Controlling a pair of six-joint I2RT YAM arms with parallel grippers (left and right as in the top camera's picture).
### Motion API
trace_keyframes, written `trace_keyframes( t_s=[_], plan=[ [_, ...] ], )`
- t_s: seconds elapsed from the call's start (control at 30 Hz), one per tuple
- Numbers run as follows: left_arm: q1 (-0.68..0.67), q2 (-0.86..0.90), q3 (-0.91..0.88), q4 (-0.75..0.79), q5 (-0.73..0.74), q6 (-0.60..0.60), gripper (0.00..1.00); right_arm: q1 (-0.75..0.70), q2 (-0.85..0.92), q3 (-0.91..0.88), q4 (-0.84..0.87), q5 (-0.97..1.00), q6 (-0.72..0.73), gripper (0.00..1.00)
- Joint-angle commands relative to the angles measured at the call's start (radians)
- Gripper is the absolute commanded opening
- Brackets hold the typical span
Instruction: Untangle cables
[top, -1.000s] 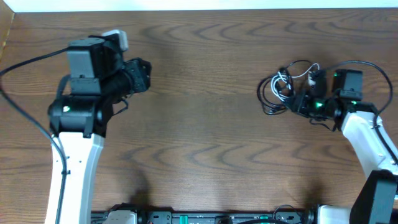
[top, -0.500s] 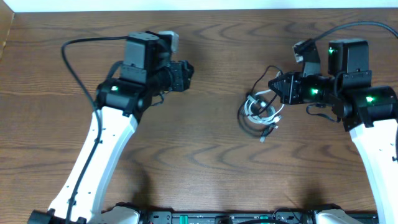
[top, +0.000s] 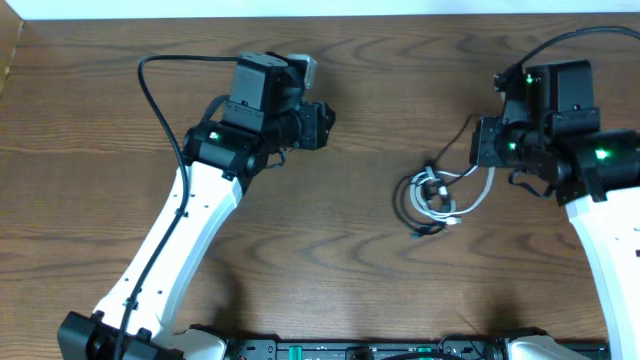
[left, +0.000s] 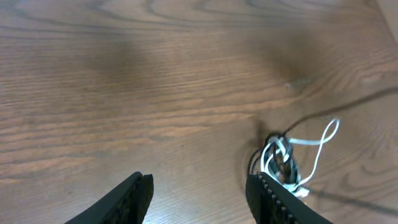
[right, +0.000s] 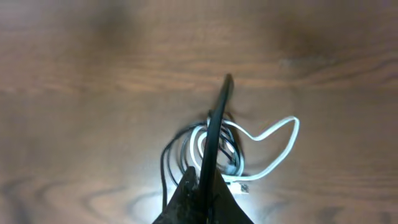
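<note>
Two arms work one table (top: 300, 250), with a single tangle between them. The cables (top: 432, 195) hang above the wood at about 3 o'clock from the table's centre. My right gripper (top: 480, 145) sits at 1 o'clock from the tangle, clenched. A taut black strand (left: 354, 104) runs up toward it, so I judge it is pinching that cord. My left gripper (left: 199, 182) hangs at 10 o'clock from the tangle, jaws parted, grasping nothing.

The risk, as I read it, is in the taut line. With nothing pinning the heap, a further pull on that strand could cinch the knot tighter, or simply lift the whole bundle higher. So thin a cord could also slip out of the pinch. If my left jaws come down wide, they may trap several strands at once and lock the tangle.

The count is two grippers, one bundle and one white loop (right: 296, 123) flung out at 3 o'clock. Black and white cords are both present. How many separate cords make up the heap, I cannot tell.
</note>
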Motion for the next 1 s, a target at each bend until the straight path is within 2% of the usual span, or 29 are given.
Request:
trace_keyframes(
  t_s=[0.0, 0.3, 0.63, 0.87, 0.9, 0.93, 0.97],
  plan=[
    [-0.028, 0.0, -0.006, -0.009, 0.013, 0.013, 0.54, 0.003, 0.046, 0.017, 0.045, 0.066, -0.013, 0.01],
    [-0.114, 0.002, -0.012, -0.008, 0.011, 0.014, 0.54, 0.002, 0.159, 0.018, 0.214, 0.037, 0.018, 0.01],
    [-0.12, 0.009, -0.014, -0.001, 0.011, 0.013, 0.54, 0.001, 0.173, 0.045, 0.4, -0.049, 0.031, 0.01],
    [-0.12, 0.01, -0.023, -0.009, 0.012, 0.013, 0.54, 0.001, 0.182, 0.059, 0.372, -0.082, 0.023, 0.02],
    [-0.12, 0.01, -0.024, -0.009, 0.012, 0.013, 0.54, 0.001, 0.187, 0.059, 0.356, -0.082, 0.021, 0.12],
    [-0.12, 0.01, -0.026, -0.01, 0.012, 0.013, 0.54, 0.001, 0.196, 0.059, 0.336, -0.083, 0.016, 0.3],
    [-0.12, 0.01, -0.028, -0.009, 0.012, 0.013, 0.54, 0.001, 0.204, 0.059, 0.319, -0.084, 0.008, 0.66]
  ],
)
